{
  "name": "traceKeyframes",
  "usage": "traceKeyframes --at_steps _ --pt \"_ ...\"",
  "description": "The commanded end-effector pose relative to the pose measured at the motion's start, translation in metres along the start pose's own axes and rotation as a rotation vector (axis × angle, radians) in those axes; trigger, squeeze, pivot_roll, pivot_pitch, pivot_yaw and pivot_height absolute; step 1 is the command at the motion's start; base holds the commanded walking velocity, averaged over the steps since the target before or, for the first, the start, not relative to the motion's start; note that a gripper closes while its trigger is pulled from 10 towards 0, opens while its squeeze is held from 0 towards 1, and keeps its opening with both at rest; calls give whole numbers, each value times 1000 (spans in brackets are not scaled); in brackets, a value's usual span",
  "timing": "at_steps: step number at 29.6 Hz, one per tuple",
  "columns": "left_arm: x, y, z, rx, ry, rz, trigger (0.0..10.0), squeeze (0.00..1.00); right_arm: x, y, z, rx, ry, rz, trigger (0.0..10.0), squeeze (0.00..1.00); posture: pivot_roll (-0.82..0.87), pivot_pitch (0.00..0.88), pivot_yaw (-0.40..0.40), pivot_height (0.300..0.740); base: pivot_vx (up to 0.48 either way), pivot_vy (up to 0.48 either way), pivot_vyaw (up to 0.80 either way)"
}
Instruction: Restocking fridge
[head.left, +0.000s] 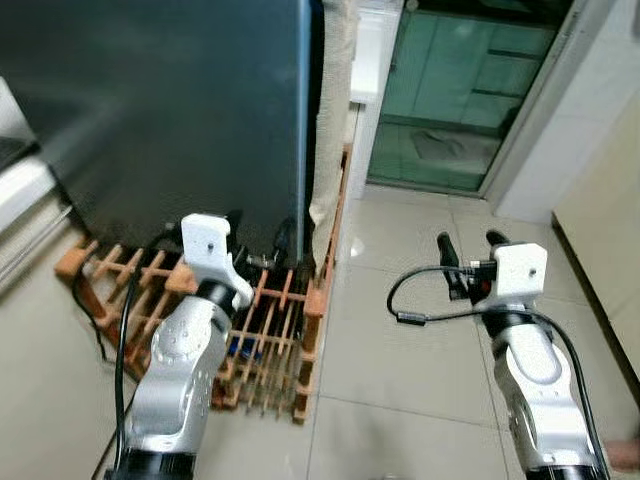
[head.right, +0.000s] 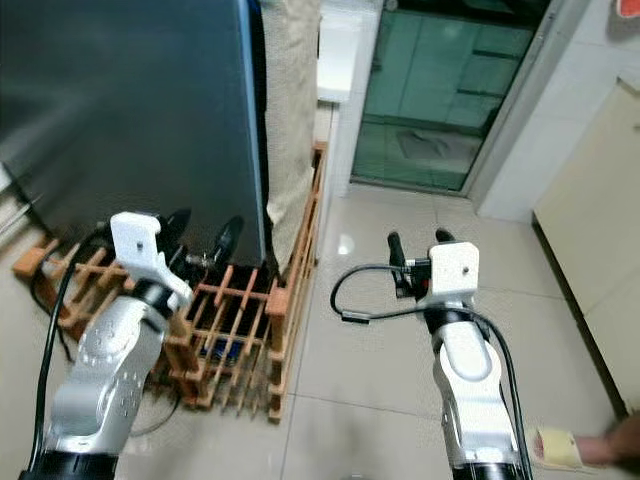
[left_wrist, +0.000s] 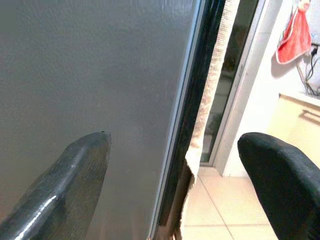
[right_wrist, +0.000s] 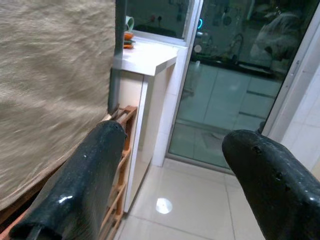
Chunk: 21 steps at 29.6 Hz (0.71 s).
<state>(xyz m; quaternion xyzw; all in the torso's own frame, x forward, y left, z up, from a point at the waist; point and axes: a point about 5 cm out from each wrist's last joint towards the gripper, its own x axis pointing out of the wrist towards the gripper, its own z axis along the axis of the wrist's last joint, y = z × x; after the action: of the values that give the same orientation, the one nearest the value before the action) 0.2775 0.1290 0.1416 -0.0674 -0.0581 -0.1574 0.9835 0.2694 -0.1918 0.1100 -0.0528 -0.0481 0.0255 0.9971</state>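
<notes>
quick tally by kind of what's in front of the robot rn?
Fridge, dark grey, door shut: 1
Wooden rack under the fridge: 1
Beige cloth hanging beside the fridge: 1
Glass sliding door: 1
Red cloth hanging on the wall: 1
Grippers, fingers apart and empty: 2, left gripper, right gripper
Total: 7

One tall dark grey fridge (head.left: 170, 110) with a flat matte door. One low wooden slatted rack (head.left: 270, 340) under its base. One beige woven cloth (head.left: 330, 120) hanging along the fridge's right edge. Two black-fingered grippers, left gripper (head.right: 200, 235) and right gripper (head.left: 468, 245). One red cloth (left_wrist: 295, 35), possibly a towel, on the wall. One glass sliding door (head.left: 460, 90).
</notes>
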Motion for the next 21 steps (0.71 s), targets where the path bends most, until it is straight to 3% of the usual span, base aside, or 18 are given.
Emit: traceKeyframes --at_steps 1,6,7,12,21 --pt "3 0 -1 15 8 11 10000 0 3 0 4 -3 -25 -1 10000 0 -63 0 5 731 0 -469 0" --pt "1 9 -3 -20 17 125 10000 0 -3 -9 13 42 -86 -84 10000 0 -60 0 4 731 97 -427 0" --pt "-3 11 -6 -30 36 162 10000 0 -14 -11 12 35 -92 -115 10000 0 -59 0 2 731 240 0 0" --pt "-12 11 -9 -21 53 153 10000 0 -30 -10 3 6 -50 -110 10000 0 -60 0 1 731 0 0 0" --pt "-1 11 -1 -36 18 156 10000 0 -19 -6 7 1 -64 -83 10000 0 -67 0 9 731 0 0 0"
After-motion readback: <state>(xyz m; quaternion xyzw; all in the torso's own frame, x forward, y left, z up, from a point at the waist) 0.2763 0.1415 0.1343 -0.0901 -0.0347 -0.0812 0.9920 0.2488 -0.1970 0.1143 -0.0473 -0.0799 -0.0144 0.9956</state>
